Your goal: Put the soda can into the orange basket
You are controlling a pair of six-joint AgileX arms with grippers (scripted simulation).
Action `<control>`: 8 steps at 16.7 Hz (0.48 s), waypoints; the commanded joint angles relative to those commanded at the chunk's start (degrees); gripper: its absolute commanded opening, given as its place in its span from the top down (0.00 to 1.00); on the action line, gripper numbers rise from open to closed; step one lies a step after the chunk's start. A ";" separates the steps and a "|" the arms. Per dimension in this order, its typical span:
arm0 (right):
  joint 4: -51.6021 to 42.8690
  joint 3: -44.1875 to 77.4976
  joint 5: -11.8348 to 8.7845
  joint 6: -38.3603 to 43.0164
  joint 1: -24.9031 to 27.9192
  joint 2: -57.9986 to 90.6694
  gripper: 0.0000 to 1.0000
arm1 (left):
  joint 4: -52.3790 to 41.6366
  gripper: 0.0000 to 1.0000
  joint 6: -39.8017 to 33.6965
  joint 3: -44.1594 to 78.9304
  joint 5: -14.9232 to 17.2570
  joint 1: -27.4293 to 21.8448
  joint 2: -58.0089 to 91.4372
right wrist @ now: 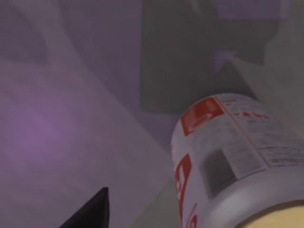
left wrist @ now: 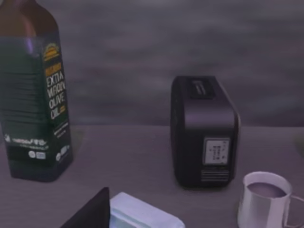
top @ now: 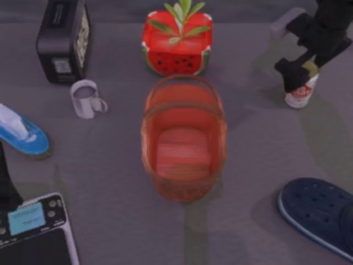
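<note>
**A:** White and red, the soda can (top: 300, 95) stands on the table right under the right gripper (top: 298, 74) in the top view. Is it gripped? I cannot tell.

**B:** And the orange basket (top: 183, 182) sits well off to that gripper's left, with nothing in it. Carry and drop remain.

**A:** Left wrist view: a speaker (left wrist: 205, 133), an olive oil bottle (left wrist: 33, 90) and a mug (left wrist: 263, 202). The left arm is parked.

**B:** Right wrist view: the can fills the frame's lower right beside one dark fingertip (right wrist: 90, 211).
</note>
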 joint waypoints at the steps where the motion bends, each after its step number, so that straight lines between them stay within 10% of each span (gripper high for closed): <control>1: 1.81 -1.81 0.01 0.07 0.08 -0.02 0.00 | 0.00 0.00 0.00 0.00 0.00 0.00 0.00; 8: 5.89 -5.84 0.02 0.24 0.25 0.04 0.00 | 0.00 0.00 0.00 0.00 0.00 0.00 0.00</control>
